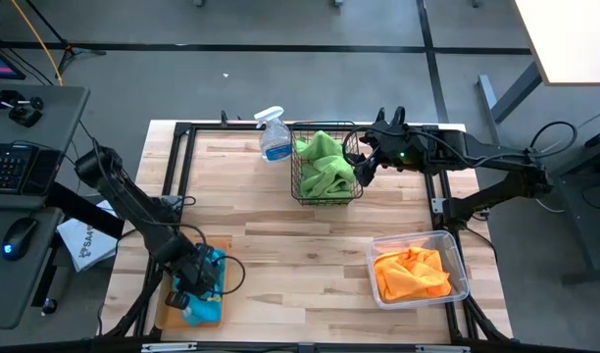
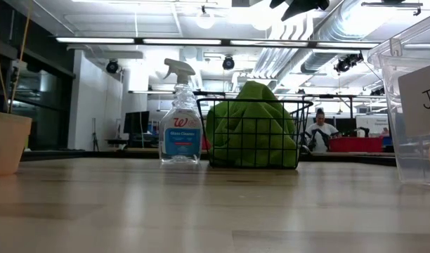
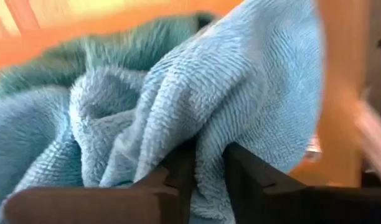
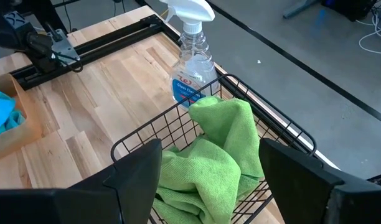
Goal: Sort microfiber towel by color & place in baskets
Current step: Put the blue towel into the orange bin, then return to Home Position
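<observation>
One turquoise towel (image 3: 178,106), soft, light and best taken by a raised fold, lies in the orange-brown tray (image 1: 163,312) pinched by the left gripper (image 3: 206,171), while the right gripper (image 4: 209,180) hangs spread above the wire basket (image 4: 178,124) of green towels (image 4: 215,155).

The spray bottle (image 2: 180,116) beside the black wire basket (image 2: 253,133) bears a red "W" logo; its smaller label text is unreadable.

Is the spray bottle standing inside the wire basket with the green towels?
No: the spray bottle stands on the table outside the wire basket, at its corner.
</observation>
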### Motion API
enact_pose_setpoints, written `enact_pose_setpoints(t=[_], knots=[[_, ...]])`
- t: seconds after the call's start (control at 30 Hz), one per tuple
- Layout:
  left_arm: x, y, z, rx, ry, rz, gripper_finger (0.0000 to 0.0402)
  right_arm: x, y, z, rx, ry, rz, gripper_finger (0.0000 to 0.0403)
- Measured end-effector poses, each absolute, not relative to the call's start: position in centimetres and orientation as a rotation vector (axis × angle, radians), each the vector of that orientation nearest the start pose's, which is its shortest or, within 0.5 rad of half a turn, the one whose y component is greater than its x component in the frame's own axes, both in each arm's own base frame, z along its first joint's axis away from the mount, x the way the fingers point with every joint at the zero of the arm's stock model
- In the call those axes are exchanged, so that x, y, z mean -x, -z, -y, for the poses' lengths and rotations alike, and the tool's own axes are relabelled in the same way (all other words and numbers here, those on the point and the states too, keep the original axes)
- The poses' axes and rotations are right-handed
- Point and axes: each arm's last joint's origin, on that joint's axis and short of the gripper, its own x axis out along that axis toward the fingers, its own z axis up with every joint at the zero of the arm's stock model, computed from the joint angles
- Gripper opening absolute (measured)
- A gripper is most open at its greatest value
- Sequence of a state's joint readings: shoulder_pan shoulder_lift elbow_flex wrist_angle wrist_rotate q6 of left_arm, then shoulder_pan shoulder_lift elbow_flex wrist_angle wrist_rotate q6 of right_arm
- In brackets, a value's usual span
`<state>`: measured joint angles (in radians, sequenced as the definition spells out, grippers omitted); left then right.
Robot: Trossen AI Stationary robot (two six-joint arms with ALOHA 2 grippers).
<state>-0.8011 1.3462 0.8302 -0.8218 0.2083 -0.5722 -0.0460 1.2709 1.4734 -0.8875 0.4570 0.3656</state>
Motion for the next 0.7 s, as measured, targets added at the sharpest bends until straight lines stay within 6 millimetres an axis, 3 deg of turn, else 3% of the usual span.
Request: enact_pose_setpoints(t=[0.53, 0.7], knots=[[-15.1, -28.8, 14.5, 0.097, 0.417, -1.415, 0.0198, -24.2, -40.5, 2.4, -0.197, 0.599, -0.579, 0.0268], [-17.6, -32.2, 12.3, -0.033, 0.300, -1.162, 0.0204, -24.2, -40.5, 2.4, -0.197, 0.600, -0.571, 0.0268]])
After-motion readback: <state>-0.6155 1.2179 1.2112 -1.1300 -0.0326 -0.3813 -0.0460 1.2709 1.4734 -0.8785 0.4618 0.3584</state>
